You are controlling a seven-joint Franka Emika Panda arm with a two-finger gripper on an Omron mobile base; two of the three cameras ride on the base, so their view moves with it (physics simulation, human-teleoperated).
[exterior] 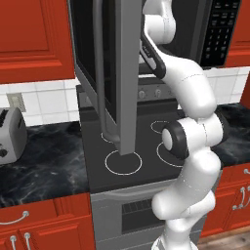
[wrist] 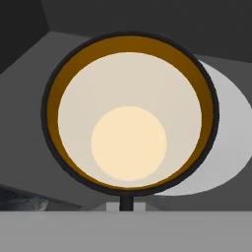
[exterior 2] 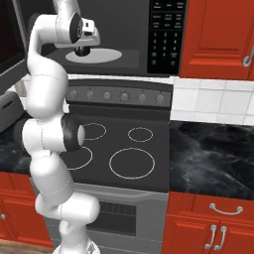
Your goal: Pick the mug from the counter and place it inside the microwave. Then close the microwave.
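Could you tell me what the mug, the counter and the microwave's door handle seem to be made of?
The mug: probably glazed ceramic, with a dark rim and smooth amber-to-cream inside. The counter: polished black marble or a lookalike, glossy with thin white veins. The handle: likely brushed steel, a plain grey bar.

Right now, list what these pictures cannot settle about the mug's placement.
- Hand view: the mug hides its own base, so contact with the white plate is unclear.
- Hand view: the gripper fingertips show on each side of the mug's handle; shut tight on it or not, unclear.
- Left base view: the microwave door and the arm hide the mug.
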